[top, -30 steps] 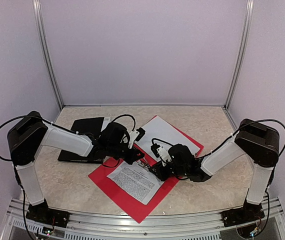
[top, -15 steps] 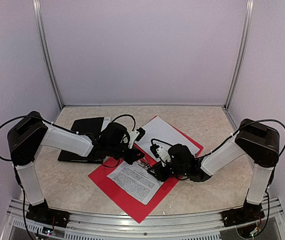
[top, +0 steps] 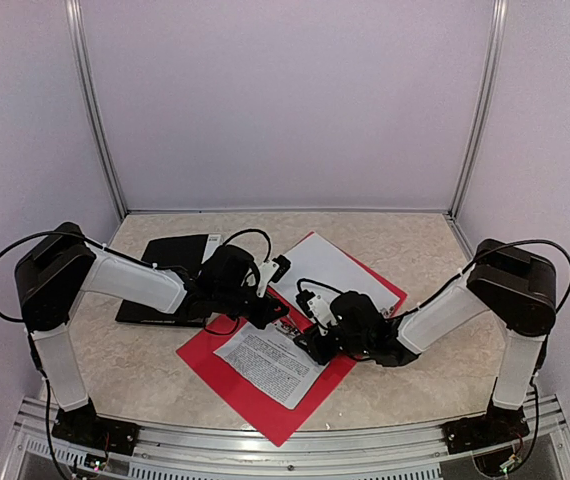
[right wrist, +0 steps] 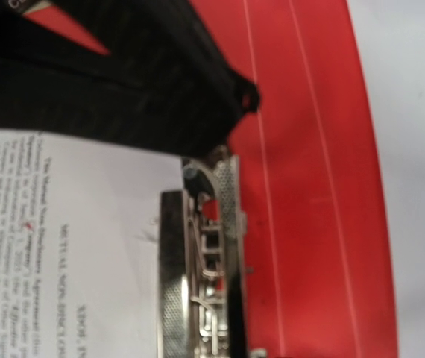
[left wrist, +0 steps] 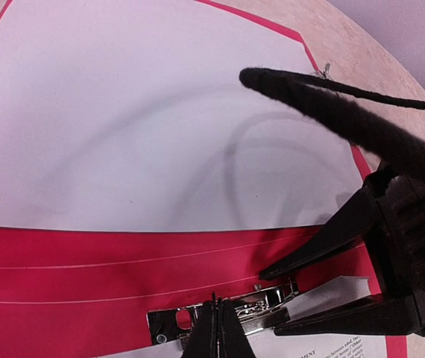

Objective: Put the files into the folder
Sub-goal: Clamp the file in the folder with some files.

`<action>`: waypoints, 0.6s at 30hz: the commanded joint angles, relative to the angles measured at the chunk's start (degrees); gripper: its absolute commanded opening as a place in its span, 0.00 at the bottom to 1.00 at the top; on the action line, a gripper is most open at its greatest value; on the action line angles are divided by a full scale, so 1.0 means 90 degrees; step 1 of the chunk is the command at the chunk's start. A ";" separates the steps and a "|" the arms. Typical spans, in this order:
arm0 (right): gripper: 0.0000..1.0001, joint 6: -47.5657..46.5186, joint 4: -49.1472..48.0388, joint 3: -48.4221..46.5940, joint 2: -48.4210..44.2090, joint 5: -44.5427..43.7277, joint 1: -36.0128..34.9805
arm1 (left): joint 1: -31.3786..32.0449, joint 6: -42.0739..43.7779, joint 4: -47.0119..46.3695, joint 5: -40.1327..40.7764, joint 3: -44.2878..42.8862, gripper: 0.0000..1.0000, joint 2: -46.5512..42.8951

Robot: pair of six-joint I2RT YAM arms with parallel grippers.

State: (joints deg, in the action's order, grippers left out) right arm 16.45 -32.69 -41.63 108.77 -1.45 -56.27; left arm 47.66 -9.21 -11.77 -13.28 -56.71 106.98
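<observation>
The red folder (top: 265, 410) lies open in front of the arms. A printed file sheet (top: 270, 362) rests on its near half, and a blank white sheet (top: 330, 268) on its far half. Along the spine sits the folder's metal clip (left wrist: 235, 313), over the printed sheet's top edge (right wrist: 71, 224). My left gripper (left wrist: 215, 328) is shut, its tips pressed down on the clip's left part. My right gripper (left wrist: 268, 300) reaches in from the right. One finger lies on each side of the clip's lever (right wrist: 205, 261), close against it.
A black clipboard (top: 165, 280) lies flat on the table behind the left arm. A black cable (left wrist: 332, 112) of the right arm crosses above the blank sheet. The enclosure's walls (top: 285, 100) close off the back and both sides.
My right wrist has barely moved. The left arm and the sheets have not moved.
</observation>
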 commanded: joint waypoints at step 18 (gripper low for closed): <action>0.20 0.0032 0.1285 0.0505 0.0432 -0.0391 -0.0056 | -0.0164 -0.0326 0.0686 0.0411 0.0533 0.00 0.0245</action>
State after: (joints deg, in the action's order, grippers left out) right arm 15.55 -33.32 -40.77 108.79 -3.05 -56.66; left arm 47.22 -10.72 -13.17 -12.05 -55.02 106.98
